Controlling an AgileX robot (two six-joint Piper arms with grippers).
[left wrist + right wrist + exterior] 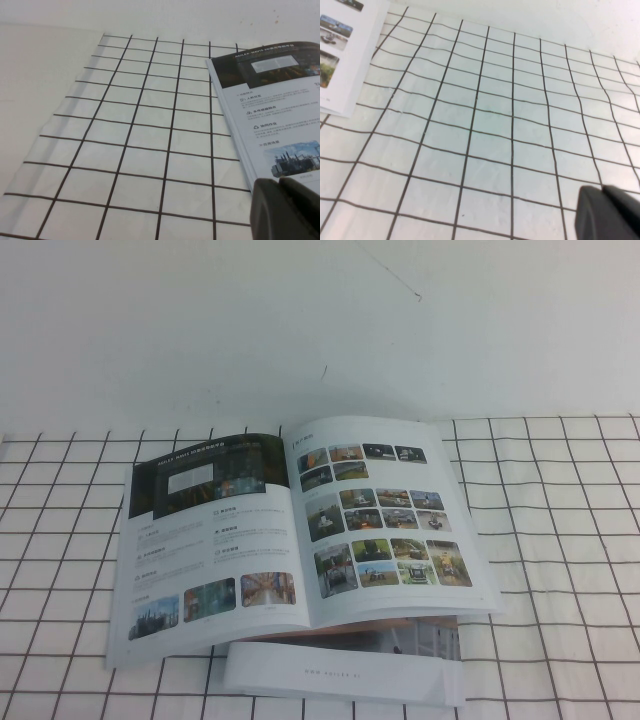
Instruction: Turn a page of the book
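Note:
The book [300, 530] lies open on the checked cloth in the high view. Its right-hand page [385, 520] carries rows of small colour photos. Its left-hand sheet [210, 540] has a dark banner and text columns. Neither gripper shows in the high view. In the left wrist view my left gripper [280, 187] is shut and empty, by the near corner of the banner sheet [270, 105]. In the right wrist view my right gripper [602, 192] is shut and empty above the cloth, well apart from the photo page's edge [340, 55].
A smaller white booklet [345, 675] with one line of grey text lies under the book's near edge. The white cloth with a black grid [560, 570] covers the table. A white wall [320, 320] stands behind.

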